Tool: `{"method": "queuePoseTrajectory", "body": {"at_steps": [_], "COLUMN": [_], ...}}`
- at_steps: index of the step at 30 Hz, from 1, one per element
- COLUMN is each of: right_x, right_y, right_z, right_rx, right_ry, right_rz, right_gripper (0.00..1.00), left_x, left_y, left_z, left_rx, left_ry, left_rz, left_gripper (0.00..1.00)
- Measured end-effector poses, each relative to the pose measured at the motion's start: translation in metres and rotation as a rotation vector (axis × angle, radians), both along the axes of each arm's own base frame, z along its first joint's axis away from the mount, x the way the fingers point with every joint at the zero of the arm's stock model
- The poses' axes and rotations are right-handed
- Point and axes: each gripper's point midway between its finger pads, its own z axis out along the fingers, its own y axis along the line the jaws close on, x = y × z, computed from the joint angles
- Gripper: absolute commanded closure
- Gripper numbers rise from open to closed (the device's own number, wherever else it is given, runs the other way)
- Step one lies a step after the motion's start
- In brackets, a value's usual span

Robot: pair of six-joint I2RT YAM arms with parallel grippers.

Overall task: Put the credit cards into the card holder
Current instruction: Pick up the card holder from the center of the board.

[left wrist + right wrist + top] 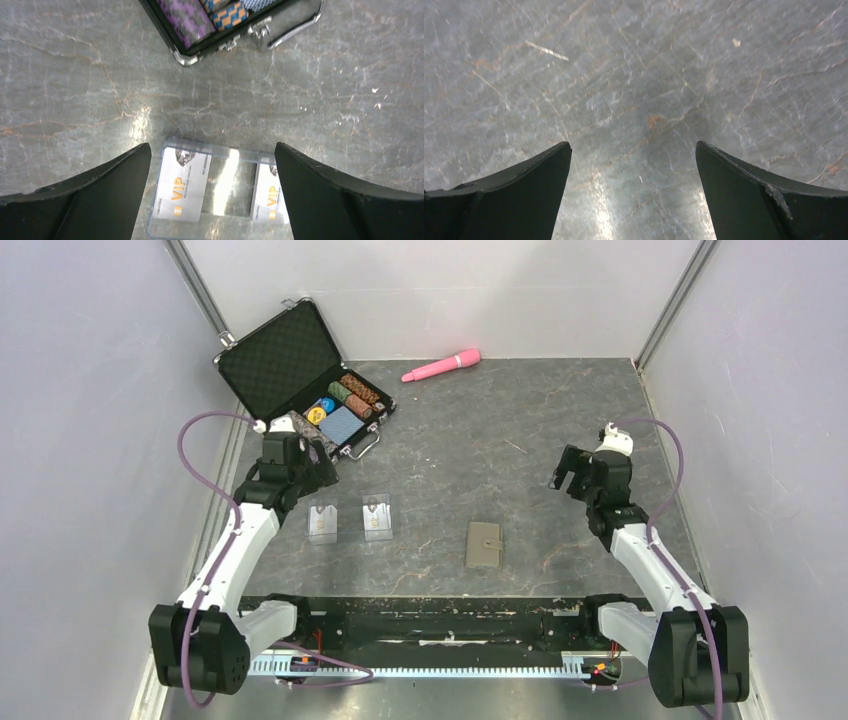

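Down at the near edge, the two arm bases sat bolted side by side. Just past them, a bit right of centre, the card holder [485,544] lay flat and shut on the grey marbled tabletop [520,440], with nothing touching it.

Over to the left and slightly farther back, the two credit cards [323,522] lay next to each other with a small gap between them. Each looked like it sat in a clear sleeve. From the left wrist camera, the credit cards [182,185] showed gold "VIP" lettering.

The left hand [312,468] hovered just beyond them, fingers spread wide and holding nothing. In its own view the left hand [212,147] framed both cards between its fingers. The right hand [562,472] hung over on the right, well apart from the card holder, also spread wide and empty. Its wrist camera showed the right hand [632,145] over plain tabletop.

Farther back on the left, a black case [290,365] stood open with poker chips [355,395] and a blue deck [340,423] inside. By the far edge, a pink wand-shaped thing [441,365] lay on its own.
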Motion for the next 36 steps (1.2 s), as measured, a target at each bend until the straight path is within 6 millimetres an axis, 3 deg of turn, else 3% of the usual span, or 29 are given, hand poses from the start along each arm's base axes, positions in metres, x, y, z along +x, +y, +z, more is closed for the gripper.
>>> {"method": "queuePoseTrajectory", "body": {"at_steps": [6,12,16,18,22,27,29,32,36], "right_x": [-0.017,-0.027,-0.035,-0.039,-0.049,-0.068,-0.075,-0.084,-0.089], "right_y": [0.011,0.033,0.051,0.061,0.079,0.102,0.109,0.122,0.135], "right_z": [-0.024,-0.035,-0.040,-0.042,-0.051,-0.071,-0.076,-0.080,-0.082], "right_rx": [0.031,0.104,0.177,0.220,0.305,0.431,0.475,0.557,0.634], "right_ry": [0.119,0.186,0.226,0.243,0.296,0.419,0.453,0.488,0.512], "right_rz": [0.059,0.161,0.229,0.268,0.334,0.411,0.434,0.476,0.524], "right_gripper": [0.02,0.02,0.02,0.02,0.06,0.17,0.21,0.27,0.33], "left_x": [-0.013,0.000,0.001,-0.005,-0.028,-0.060,-0.073,-0.091,-0.100], "left_y": [-0.015,-0.055,-0.096,-0.133,-0.213,-0.279,-0.298,-0.321,-0.333], "left_z": [-0.012,0.009,0.010,0.005,-0.004,-0.026,-0.037,-0.060,-0.089], "left_rx": [-0.053,-0.195,-0.305,-0.354,-0.491,-0.631,-0.670,-0.704,-0.716], "left_ry": [0.098,0.080,0.086,0.113,0.190,0.316,0.371,0.483,0.611], "left_rz": [-0.071,-0.241,-0.364,-0.458,-0.644,-0.782,-0.826,-0.861,-0.831], "left_gripper": [0.00,0.00,0.00,0.00,0.00,0.01,0.03,0.14,0.22]}}
